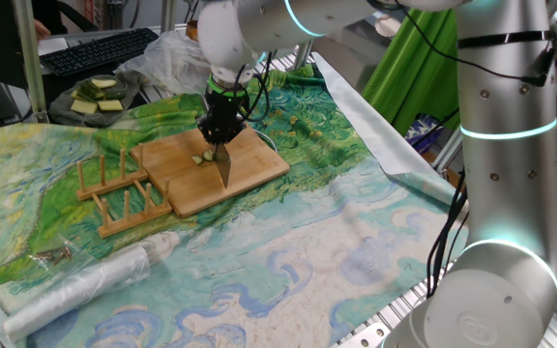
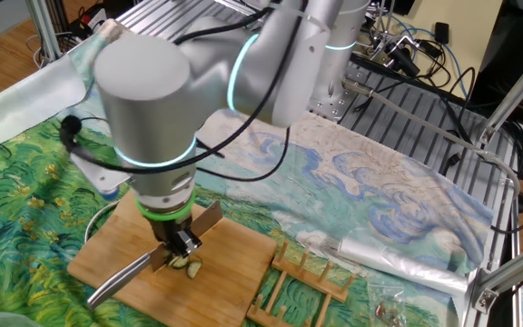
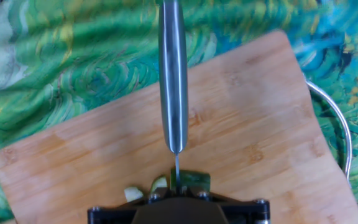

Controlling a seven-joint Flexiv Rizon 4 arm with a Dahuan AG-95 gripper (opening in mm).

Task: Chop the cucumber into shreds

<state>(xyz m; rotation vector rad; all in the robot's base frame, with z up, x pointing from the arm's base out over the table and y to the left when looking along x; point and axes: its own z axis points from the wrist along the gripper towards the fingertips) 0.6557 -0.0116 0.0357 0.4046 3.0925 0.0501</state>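
Note:
My gripper [image 1: 222,128] is shut on a steel knife [image 1: 224,166] and stands over the wooden board [image 1: 254,166]. The blade points down onto the board. Small cucumber pieces [image 1: 201,158], with dark green skin and pale flesh, lie right beside the blade. In the other fixed view the gripper [image 2: 176,240] holds the knife [image 2: 121,278] level, with the cucumber [image 2: 190,266] just under it. In the hand view the knife handle [image 3: 173,74] runs away from me. A green cucumber chunk [image 3: 192,182] and pale slices [image 3: 133,193] lie at the blade's edge, partly hidden by the gripper [image 3: 176,208].
A wooden rack [image 1: 124,189] touches the board's left side. At the back left, a dark plate [image 1: 61,111] holds larger pale cucumber slabs, with a keyboard [image 1: 95,48] behind it. A clear plastic roll [image 1: 85,280] lies near the front. A patterned cloth [image 1: 337,242] covers the table.

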